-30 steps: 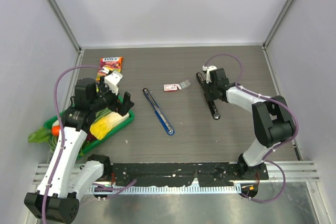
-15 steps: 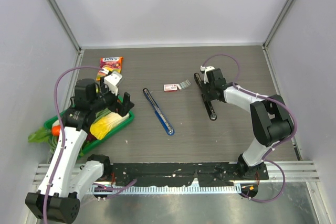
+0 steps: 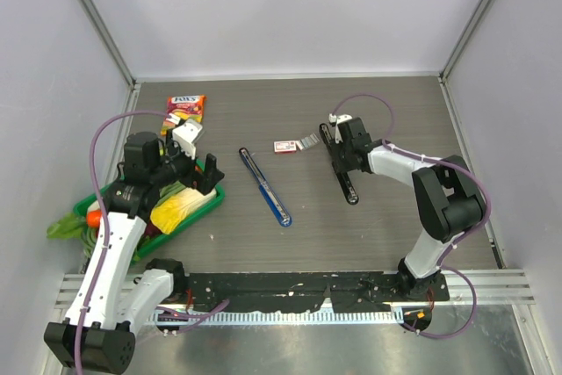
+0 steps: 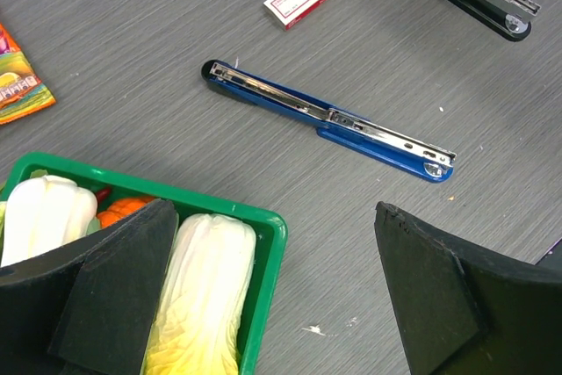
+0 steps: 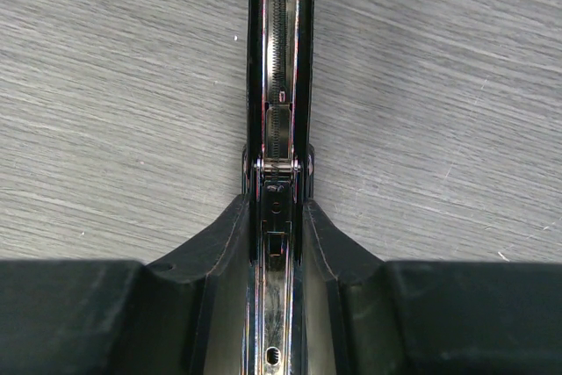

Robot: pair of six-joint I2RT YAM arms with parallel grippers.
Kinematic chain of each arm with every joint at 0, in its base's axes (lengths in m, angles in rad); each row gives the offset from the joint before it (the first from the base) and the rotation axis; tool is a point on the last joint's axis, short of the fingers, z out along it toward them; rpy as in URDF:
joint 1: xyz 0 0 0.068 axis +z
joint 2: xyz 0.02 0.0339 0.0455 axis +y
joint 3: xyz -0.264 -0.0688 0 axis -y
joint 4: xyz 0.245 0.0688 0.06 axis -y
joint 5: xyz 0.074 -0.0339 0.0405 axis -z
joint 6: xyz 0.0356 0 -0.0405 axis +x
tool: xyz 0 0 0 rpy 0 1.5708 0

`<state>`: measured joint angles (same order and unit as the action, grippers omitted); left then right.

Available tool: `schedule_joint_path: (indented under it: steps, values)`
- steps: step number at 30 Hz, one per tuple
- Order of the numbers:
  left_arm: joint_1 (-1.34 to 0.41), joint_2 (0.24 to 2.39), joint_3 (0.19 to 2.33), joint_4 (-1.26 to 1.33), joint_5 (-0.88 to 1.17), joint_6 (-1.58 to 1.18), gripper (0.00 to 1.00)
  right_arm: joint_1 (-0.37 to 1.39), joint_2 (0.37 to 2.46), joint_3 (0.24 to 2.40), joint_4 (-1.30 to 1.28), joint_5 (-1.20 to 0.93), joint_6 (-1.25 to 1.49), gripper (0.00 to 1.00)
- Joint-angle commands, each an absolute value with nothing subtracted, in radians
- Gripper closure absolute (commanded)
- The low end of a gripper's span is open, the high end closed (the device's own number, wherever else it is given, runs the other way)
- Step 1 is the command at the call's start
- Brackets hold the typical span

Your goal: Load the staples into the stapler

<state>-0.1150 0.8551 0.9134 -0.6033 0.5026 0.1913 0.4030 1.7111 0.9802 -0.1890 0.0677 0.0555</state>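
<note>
On the counter [image 3: 263,234], the left claw [image 4: 274,217] is hanging with its fingers wide apart above the green tray [image 4: 219,210], well apart from the work. The right claw [image 5: 277,208] is clamping the opened black stapler [image 5: 279,59], whose long rail is running straight ahead between the fingers. The staples [image 3: 309,141] are lying ahead and to the left of that claw, near the stapler's far end and just beside the red-and-white box [image 3: 283,146]. The right arm is sitting far nearer them, but its grip is occupied.

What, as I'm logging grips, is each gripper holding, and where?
Right gripper clamps the opened black stapler by its sides, near the hinge. Left gripper is open, holding nothing.
</note>
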Motion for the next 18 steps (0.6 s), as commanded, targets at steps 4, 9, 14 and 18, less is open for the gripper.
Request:
schedule_joint_path:
  steps: [4, 9, 14, 18]
  values:
    - [-0.106, 0.851, 0.913, -0.566, 0.531, 0.189, 0.00, 0.410, 1.644, 1.060, -0.204, 0.120, 0.054, 0.67]
    - [-0.101, 0.851, 0.913, -0.568, 0.529, 0.189, 0.00, 0.411, 1.611, 1.146, -0.274, 0.101, 0.046, 0.57]
    - [-0.094, 0.850, 0.908, -0.565, 0.534, 0.189, 0.00, 0.419, 1.646, 1.230, -0.319, 0.092, 0.041, 0.50]
    - [-0.091, 0.850, 0.908, -0.563, 0.540, 0.189, 0.00, 0.451, 1.713, 1.331, -0.344, 0.089, 0.028, 0.50]
